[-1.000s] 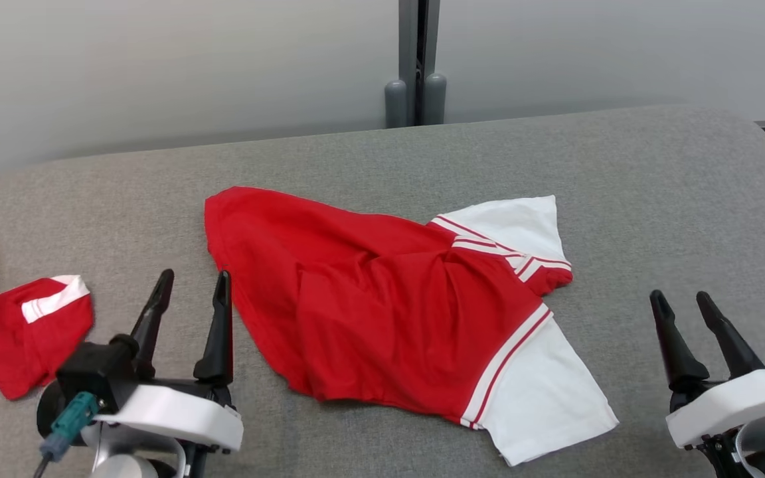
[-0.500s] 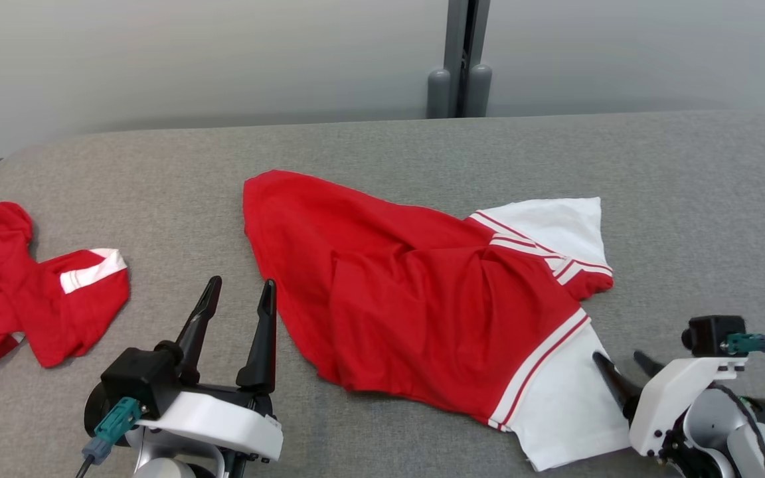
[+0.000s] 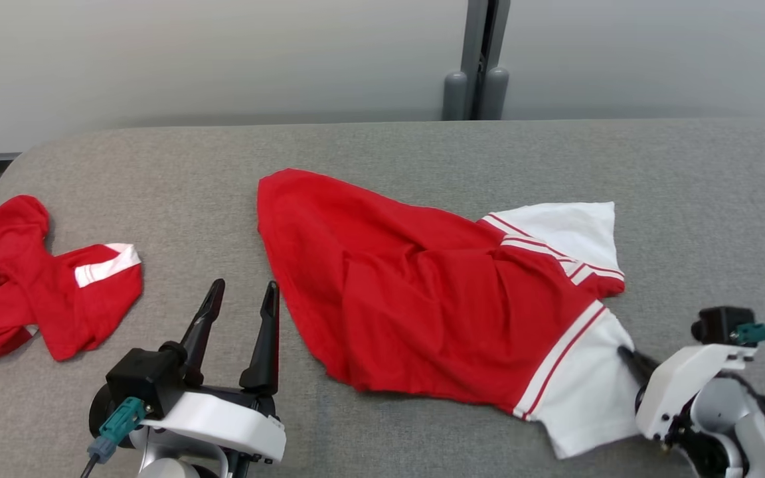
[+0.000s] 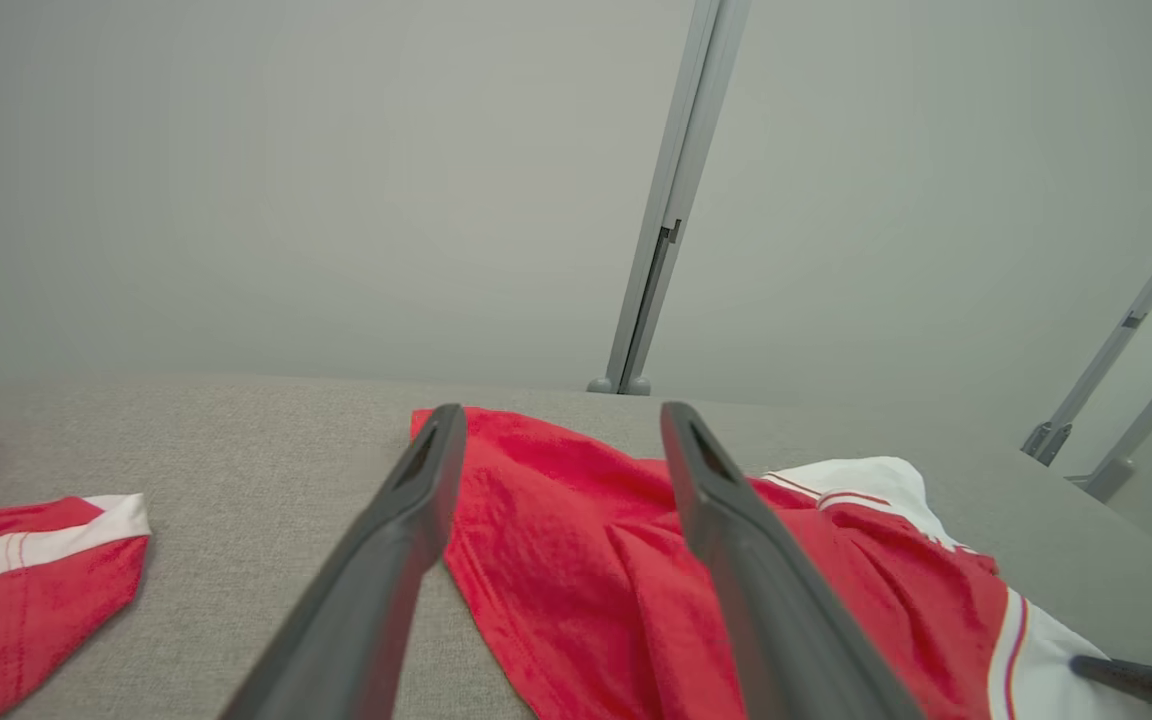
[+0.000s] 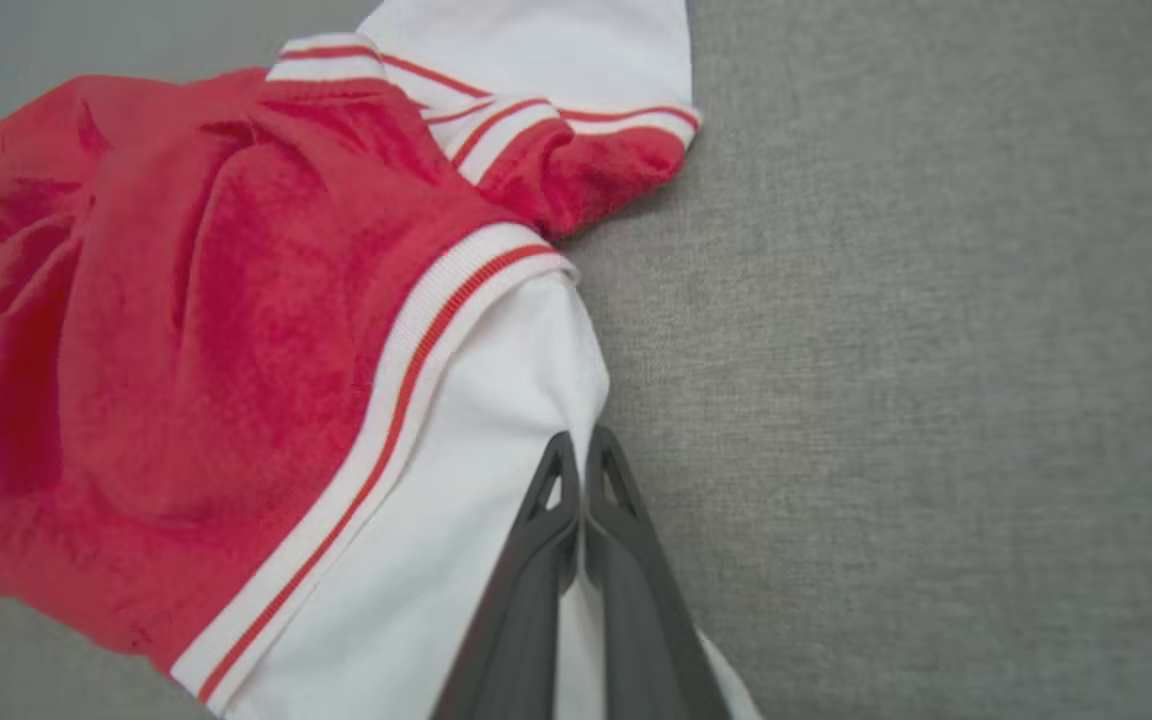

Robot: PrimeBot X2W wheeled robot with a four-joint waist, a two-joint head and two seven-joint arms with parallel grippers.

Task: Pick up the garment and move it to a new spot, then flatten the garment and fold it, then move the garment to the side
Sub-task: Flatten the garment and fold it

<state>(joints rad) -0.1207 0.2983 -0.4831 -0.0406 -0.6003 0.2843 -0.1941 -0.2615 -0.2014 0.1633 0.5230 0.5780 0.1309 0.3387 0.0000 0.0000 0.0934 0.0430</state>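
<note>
Where the garment point(image 3: 422, 305) lies: rumpled across the middle of the counter point(image 3: 688, 199), a red shirt with its body running off to the left and its two white sleeves at the right end.
near sleeve point(image 3: 582, 398): white, lying fairly flat on the side closest to the robot, joined to the red cloth by a white-and-red striped band.
far sleeve point(image 3: 568, 229): white with thin red stripes, further back, with a small red fold tucked under its lower edge.
right end effector point(image 3: 627, 353): down low at the right edge of the near sleeve. Seen from its own wrist point(image 5: 581, 445), the two dark fingers are pressed together with a sliver of white cloth between them, so it is pinching the garment point(image 5: 186, 300) by that sleeve.
left end effector point(image 3: 244, 289): just left of the garment's red hem and not touching it, fingers spread wide with nothing between them. Through that gap in its wrist view point(image 4: 564, 420) the garment's far red corner point(image 4: 556, 560) shows.
second red piece point(image 3: 37, 285): another red item with a white band, bunched at the far left of the counter, well apart from the garment.
counter cover: grey woven fabric with rounded corners.
backdrop: a pale wall with a grey post point(image 3: 482, 60) standing behind the counter's far edge.
</note>
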